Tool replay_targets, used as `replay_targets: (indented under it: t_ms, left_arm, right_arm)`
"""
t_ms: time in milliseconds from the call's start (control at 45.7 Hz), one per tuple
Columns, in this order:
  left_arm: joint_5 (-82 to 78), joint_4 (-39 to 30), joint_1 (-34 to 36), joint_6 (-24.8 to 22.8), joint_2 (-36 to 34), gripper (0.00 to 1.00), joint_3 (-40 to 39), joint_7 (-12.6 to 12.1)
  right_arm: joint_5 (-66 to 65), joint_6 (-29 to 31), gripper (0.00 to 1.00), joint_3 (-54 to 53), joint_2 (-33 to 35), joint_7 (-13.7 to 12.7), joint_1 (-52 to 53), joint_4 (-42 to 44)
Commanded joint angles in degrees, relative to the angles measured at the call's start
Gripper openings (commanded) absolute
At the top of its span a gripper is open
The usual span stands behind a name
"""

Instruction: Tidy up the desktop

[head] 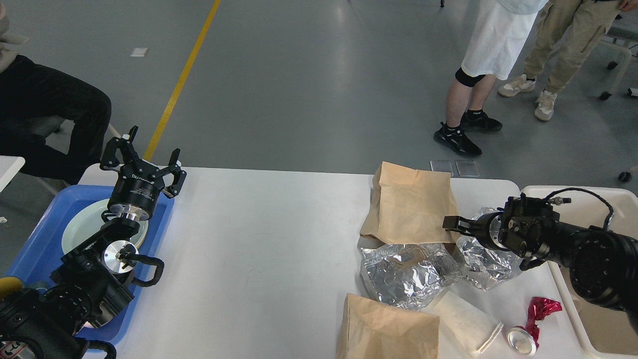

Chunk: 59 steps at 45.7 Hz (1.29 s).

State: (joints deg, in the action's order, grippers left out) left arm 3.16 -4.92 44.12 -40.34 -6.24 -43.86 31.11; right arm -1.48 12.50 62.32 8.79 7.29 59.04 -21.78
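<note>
Desktop surface fills the lower part of my head view, its far edge running across the middle and its rounded far-left corner at about 10 o'clock. The widest open room lies in the center, bare white from far edge to near edge.

At 9 o'clock a blue tray overlaps the left edge, holding a pale plate. My left hand hangs above the tray's far corner, fingers spread, gripping nothing. The left arm covers much of the plate and tray.

At 3 o'clock my right hand points toward 9 o'clock at the edge of a brown paper bag. It is seen nearly end-on and dark, so I cannot tell whether its fingers are parted. Just under it lie two crumpled foil sheets, touching each other. The right arm hides part of a cream bin at the right edge.

Toward 5 o'clock a second brown bag is cut off by the frame, beside a paper cup on its side and a crushed red can. Beyond the far edge, people's legs stand on the grey floor.
</note>
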Motion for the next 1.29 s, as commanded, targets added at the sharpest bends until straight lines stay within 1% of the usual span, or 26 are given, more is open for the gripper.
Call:
replay_targets:
  t_ms: [0, 109, 306, 350, 459, 503, 766, 875, 1006, 1269]
  left_arm:
    - [0.0, 0.0, 0.0, 0.0, 0.0, 0.96, 0.01, 0.0]
    - [0.0, 0.0, 0.0, 0.0, 0.0, 0.96, 0.01, 0.0]
    - [0.0, 0.0, 0.0, 0.0, 0.0, 0.96, 0.01, 0.0]
    - [0.0, 0.0, 0.0, 0.0, 0.08, 0.96, 0.01, 0.0]
    - [0.0, 0.0, 0.0, 0.0, 0.09, 0.96, 0.01, 0.0]
    - [0.0, 0.0, 0.0, 0.0, 0.08, 0.96, 0.01, 0.0]
    - [0.0, 0.0, 0.0, 0.0, 0.0, 0.96, 0.01, 0.0]
    - [0.0, 0.0, 0.0, 0.0, 0.08, 0.96, 0.01, 0.0]
    - [0.0, 0.0, 0.0, 0.0, 0.0, 0.96, 0.01, 0.0]
    - [0.0, 0.0, 0.0, 0.0, 0.08, 0.96, 0.01, 0.0]
  right_arm:
    - [0.25, -0.02, 0.95, -0.01, 0.0, -0.09, 0.02, -0.01]
    - [0.34, -0.02, 0.78, -0.01, 0.0, -0.18, 0.02, -0.01]
    - [0.34, -0.02, 0.52, -0.01, 0.0, -0.18, 0.2, -0.1]
    - [0.34, -0.02, 0.48, -0.01, 0.09, -0.18, 0.28, -0.1]
    - [0.25, -0.01, 0.4, 0.08, 0.09, -0.18, 0.28, -0.1]
    - [0.17, 0.07, 0.35, 0.17, 0.09, -0.26, 0.28, -0.1]
    - [-0.36, 0.07, 0.32, 0.34, 0.18, -0.26, 0.46, -0.1]
    - [-0.45, 0.42, 0.19, 0.34, 0.18, -0.26, 0.63, -0.19]
    - [-0.54, 0.95, 0.0, 0.43, 0.18, -0.26, 0.81, -0.37]
    - [-0.62, 1.13, 0.0, 0.69, 0.35, -0.26, 0.99, -0.89]
